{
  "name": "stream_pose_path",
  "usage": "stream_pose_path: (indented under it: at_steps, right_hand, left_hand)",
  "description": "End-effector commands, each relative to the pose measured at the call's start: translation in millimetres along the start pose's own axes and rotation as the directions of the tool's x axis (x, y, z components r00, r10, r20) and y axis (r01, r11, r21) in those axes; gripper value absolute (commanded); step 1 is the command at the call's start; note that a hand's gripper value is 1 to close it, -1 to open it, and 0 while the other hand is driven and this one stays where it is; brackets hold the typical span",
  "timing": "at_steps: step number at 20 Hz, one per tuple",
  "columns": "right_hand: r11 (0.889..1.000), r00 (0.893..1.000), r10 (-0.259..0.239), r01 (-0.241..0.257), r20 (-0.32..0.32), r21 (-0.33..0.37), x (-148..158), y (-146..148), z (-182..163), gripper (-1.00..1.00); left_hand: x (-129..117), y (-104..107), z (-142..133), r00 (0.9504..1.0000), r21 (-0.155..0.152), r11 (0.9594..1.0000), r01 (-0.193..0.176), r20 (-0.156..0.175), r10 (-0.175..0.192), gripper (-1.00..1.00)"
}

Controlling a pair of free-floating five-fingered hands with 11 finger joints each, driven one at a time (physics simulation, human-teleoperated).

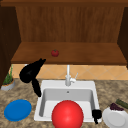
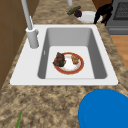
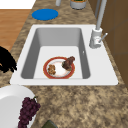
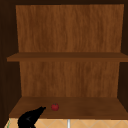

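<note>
On the lowest cabinet shelf (image 1: 75, 53), left of centre: small red tomato (image 1: 55, 52). Probably light, smooth, easily bruised; best cupped gently round its sides. Just left, left hand (image 1: 30, 71), fingers outstretched, holding nothing. Near the white plate (image 1: 115, 118), right hand (image 1: 96, 114), grip unclear.

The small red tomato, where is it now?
The tomato lies on the lowest cabinet shelf above the sink, left of centre, just right of the left hand.
</note>
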Motion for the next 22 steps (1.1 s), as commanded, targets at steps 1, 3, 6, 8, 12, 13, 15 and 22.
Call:
stream_pose_path:
  at_steps: [1, 3, 6, 8, 12, 13, 15, 22]
  right_hand:
    - [1.0, 1.0, 0.0, 0.0, 0.0, 0.0, 0.0, 0.0, 0.0, 0.0]
    - [1.0, 1.0, 0.0, 0.0, 0.0, 0.0, 0.0, 0.0, 0.0, 0.0]
    - [1.0, 1.0, 0.0, 0.0, 0.0, 0.0, 0.0, 0.0, 0.0, 0.0]
    - [1.0, 1.0, 0.0, 0.0, 0.0, 0.0, 0.0, 0.0, 0.0, 0.0]
    - [1.0, 1.0, 0.0, 0.0, 0.0, 0.0, 0.0, 0.0, 0.0, 0.0]
    - [1.0, 1.0, 0.0, 0.0, 0.0, 0.0, 0.0, 0.0, 0.0, 0.0]
    - [1.0, 1.0, 0.0, 0.0, 0.0, 0.0, 0.0, 0.0, 0.0, 0.0]
    - [1.0, 1.0, 0.0, 0.0, 0.0, 0.0, 0.0, 0.0, 0.0, 0.0]
  left_hand:
    - [-6.4, -0.4, -4.6, 0.9991, -0.119, 0.992, -0.041, -0.018, 0.039, -1.0]
    - [-10.4, -0.3, -7.5, 0.9989, -0.136, 0.9897, -0.045, -0.021, 0.042, -1.0]
    - [-16.5, -1.3, -10.4, 0.9987, -0.161, 0.9858, -0.048, -0.024, 0.045, -1.0]
    - [-20.9, -2.4, -11.8, 0.9987, -0.178, 0.9829, -0.048, -0.026, 0.044, -1.0]
    - [-29.7, -3.4, -14.0, 0.9985, -0.211, 0.9762, -0.052, -0.03, 0.047, -1.0]
    - [-32.3, -3.6, -14.5, 0.9985, -0.219, 0.9744, -0.052, -0.03, 0.047, -1.0]
    - [-37.5, -4.0, -15.2, 0.9984, -0.235, 0.9705, -0.052, -0.032, 0.046, -1.0]
    - [-55.1, -5.4, -17.5, 0.9978, -0.289, 0.9555, -0.062, -0.041, 0.052, -1.0]
